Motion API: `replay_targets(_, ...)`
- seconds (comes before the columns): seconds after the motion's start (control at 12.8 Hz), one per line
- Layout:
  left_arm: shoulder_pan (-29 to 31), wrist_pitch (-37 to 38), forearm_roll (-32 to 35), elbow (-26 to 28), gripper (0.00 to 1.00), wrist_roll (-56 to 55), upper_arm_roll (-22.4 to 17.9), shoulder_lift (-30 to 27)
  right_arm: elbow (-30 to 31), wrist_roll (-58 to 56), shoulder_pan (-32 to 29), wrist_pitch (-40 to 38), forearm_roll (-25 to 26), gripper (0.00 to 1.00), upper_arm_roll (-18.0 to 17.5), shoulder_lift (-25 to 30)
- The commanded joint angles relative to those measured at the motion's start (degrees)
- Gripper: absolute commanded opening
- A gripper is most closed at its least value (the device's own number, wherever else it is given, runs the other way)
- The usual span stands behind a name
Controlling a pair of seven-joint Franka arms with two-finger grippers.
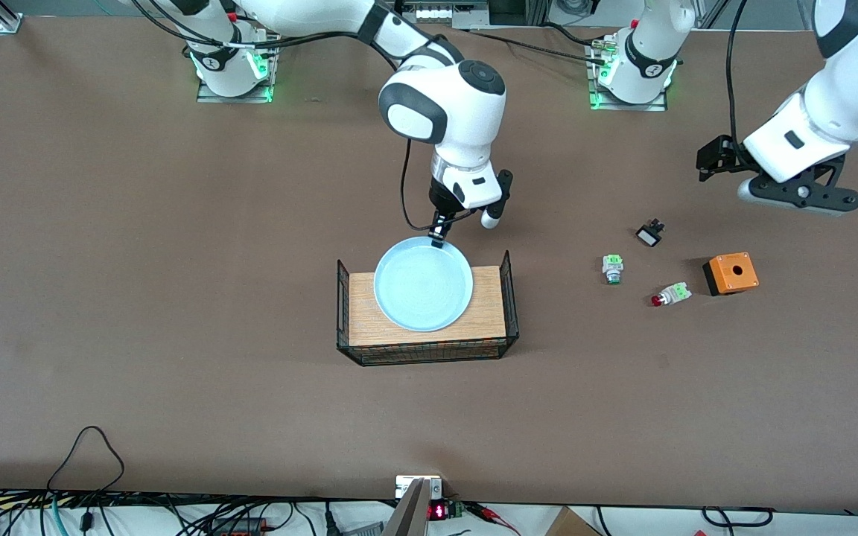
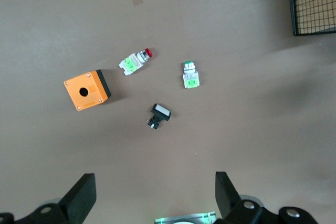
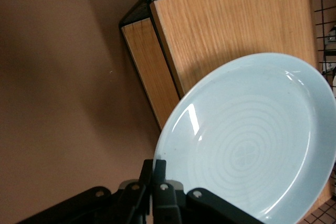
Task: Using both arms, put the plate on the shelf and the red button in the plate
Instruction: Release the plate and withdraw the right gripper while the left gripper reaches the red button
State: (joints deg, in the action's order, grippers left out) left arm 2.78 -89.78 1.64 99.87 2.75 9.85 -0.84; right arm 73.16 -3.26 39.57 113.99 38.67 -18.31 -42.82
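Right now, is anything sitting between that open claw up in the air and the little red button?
Nothing visible. The left end effector hangs open over bare table, and the red button lies uncovered beside the orange box, apart from the other switches.

A wire basket (image 1: 509,298) with a wooden floor, an orange box (image 1: 731,273), a green-ended switch (image 1: 612,267), a black switch (image 1: 649,235).

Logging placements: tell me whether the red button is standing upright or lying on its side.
Lying on its side: the red button rests lengthwise on the table, red cap pointing sideways, beside the orange box.
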Motion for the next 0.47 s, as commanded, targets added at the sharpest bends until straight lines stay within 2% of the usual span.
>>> replay_targets(0.0,0.65,1.1,0.2,-1.43,1.0,0.76,-0.36,3.37,-1.8,0.36,0.68,0.01,1.49,0.13,0.38,-1.48)
replay_targets(0.08,1.26,0.14,0.38,-1.43,1.0,0.76,-0.36,4.69,-1.97,0.27,0.68,0.01,1.41,0.47,0.38,-1.39)
replay_targets(0.16,1.53,-1.35,0.47,-1.34,1.0,0.93,-0.36,6.53,-2.15,0.01,0.59,-0.08,1.4,0.93,0.38,-1.21)
replay_targets(0.23,1.62,-2.93,0.47,-1.34,1.0,2.5,-0.36,8.46,-2.32,-0.25,0.42,-0.17,1.32,1.0,0.38,-0.86)
replay_targets(0.39,3.37,-9.41,0.47,-1.17,1.0,9.95,-0.36,12.51,-2.32,-0.34,-0.28,-0.87,0.53,1.0,0.3,0.28)
